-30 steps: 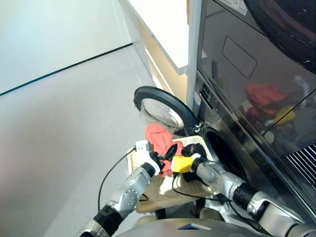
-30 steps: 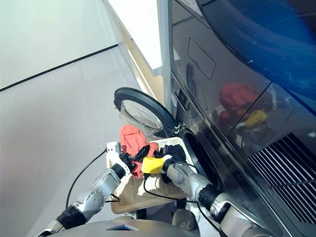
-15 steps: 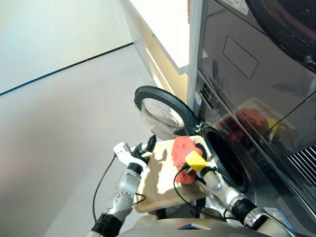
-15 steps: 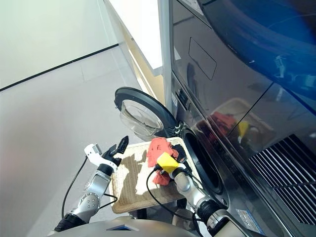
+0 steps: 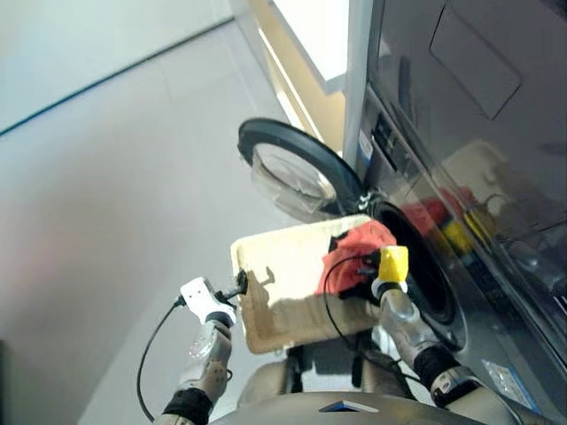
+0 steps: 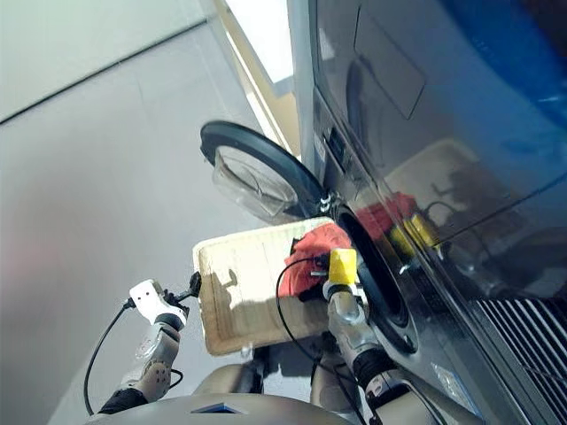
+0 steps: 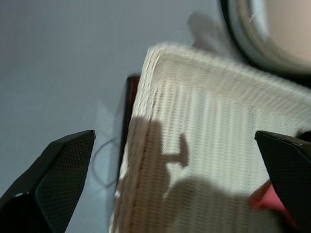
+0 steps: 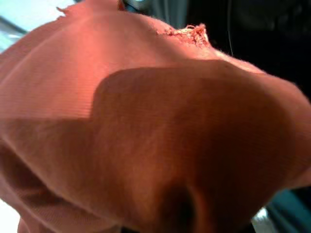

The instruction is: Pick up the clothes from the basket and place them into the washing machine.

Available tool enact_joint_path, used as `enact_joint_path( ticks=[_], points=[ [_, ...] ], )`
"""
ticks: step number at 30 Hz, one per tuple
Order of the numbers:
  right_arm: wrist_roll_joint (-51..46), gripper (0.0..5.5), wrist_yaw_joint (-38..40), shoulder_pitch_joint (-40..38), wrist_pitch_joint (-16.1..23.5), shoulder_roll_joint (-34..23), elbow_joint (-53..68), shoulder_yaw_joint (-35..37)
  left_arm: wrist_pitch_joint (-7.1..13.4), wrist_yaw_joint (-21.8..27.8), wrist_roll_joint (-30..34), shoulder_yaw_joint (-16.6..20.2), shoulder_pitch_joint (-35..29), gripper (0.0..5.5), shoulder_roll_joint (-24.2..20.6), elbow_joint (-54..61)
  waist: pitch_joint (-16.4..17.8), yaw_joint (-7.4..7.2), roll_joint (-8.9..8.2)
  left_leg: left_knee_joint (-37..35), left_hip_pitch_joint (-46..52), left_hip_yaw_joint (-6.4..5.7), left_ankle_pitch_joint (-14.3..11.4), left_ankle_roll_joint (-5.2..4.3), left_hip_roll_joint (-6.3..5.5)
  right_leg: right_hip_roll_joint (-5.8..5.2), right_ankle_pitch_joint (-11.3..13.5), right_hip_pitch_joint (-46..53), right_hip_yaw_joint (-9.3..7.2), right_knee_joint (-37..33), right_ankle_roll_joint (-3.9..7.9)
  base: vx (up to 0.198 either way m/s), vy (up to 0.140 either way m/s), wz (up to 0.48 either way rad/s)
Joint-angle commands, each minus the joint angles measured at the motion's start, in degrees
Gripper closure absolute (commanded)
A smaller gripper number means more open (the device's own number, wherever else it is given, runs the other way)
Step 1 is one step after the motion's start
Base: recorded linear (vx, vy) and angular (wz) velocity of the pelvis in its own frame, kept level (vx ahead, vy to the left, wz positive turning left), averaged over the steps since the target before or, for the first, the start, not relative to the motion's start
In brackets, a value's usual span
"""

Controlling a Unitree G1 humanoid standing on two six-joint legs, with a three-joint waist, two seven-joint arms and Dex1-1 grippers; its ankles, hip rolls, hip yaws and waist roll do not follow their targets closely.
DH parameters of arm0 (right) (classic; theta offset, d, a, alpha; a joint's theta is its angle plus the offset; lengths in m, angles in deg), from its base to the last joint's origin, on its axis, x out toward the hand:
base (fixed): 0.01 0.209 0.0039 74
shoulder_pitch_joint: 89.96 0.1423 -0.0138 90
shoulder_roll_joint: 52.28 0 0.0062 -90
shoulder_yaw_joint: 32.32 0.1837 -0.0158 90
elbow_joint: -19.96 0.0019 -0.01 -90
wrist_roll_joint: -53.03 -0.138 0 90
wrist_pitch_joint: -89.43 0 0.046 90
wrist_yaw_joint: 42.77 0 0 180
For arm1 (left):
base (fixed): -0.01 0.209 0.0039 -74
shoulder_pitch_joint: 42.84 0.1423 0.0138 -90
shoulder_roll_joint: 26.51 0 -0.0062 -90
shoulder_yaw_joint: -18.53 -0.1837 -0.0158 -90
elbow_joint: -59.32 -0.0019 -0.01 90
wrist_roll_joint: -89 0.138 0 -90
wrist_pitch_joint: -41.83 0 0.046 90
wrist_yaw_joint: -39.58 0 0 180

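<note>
I am holding the red-orange garment (image 5: 353,255) bunched up at my right gripper (image 5: 365,274), over the basket's (image 5: 275,297) edge nearest the washing machine (image 5: 443,221), just beside the open porthole (image 5: 427,270). The cloth is covering my right fingers completely, so I cannot tell how they stand. My left gripper (image 5: 240,283) is hovering at the basket's opposite edge with its fingers (image 7: 53,187) spread wide apart and gripping nothing. The round door (image 5: 297,173) is standing open beyond the basket.
</note>
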Motion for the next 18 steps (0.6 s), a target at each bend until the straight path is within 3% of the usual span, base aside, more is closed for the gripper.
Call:
enact_joint_path(
  ticks=[1,2,7,13,18],
  points=[
    [-4.14,5.5,1.5,5.74,6.37,3.96,1.49,1.21,3.81,-0.99,1.46,-0.02,-2.6,0.0,-1.42,0.7,2.49,1.15,-1.5,4.77,-8.04,1.48,2.67,2.05,-3.65,-1.43,-4.54,-5.18,0.54,9.0,3.17,0.0,0.0,0.0],
    [-5.46,5.5,1.91,7.01,6.82,4.16,0.94,2.13,3.85,-1.16,1.69,-0.43,-2.67,0.0,-1.57,0.8,2.49,1.4,-1.45,6.07,-9.29,1.17,0.94,1.85,-3.54,-1.38,-6.26,-6.46,1.08,10.69,3.53,0.0,0.0,0.0],
    [-10.67,5.5,4.89,13.91,9.62,4.02,-0.4,7.88,4.11,-2.25,2.31,-0.53,-4.03,0.0,-2.67,1.45,3.32,1.49,-0.98,15.12,-20.46,1.13,-2.25,2.32,-3.04,-2.39,-8.3,-16.1,1.68,17.95,2.87,-0.054,-0.014,0.115],
    [-18.4,5.5,6.85,23.64,12.32,2.7,-4.67,13.77,4.07,-3.75,3.05,-0.8,-6.05,0.0,-4.12,2.95,3.81,1.54,-0.32,27.71,-32.84,0.89,-7.24,3.18,-2.04,-1.86,-11.78,-27.62,3.21,28.42,1.89,-0.035,-0.012,0.037],
    [-23.79,5.5,8.26,30.62,14.53,1.13,-8.27,18.09,4.21,-4.58,2.63,-0.8,-7.21,0.0,-4.79,3.75,3.85,2.29,0.59,34.16,-39.32,0.78,-9.46,3.44,-1.46,-1.32,-13.77,-34.52,4.16,34.7,1.19,0.0,0.0,0.0]
  ],
)
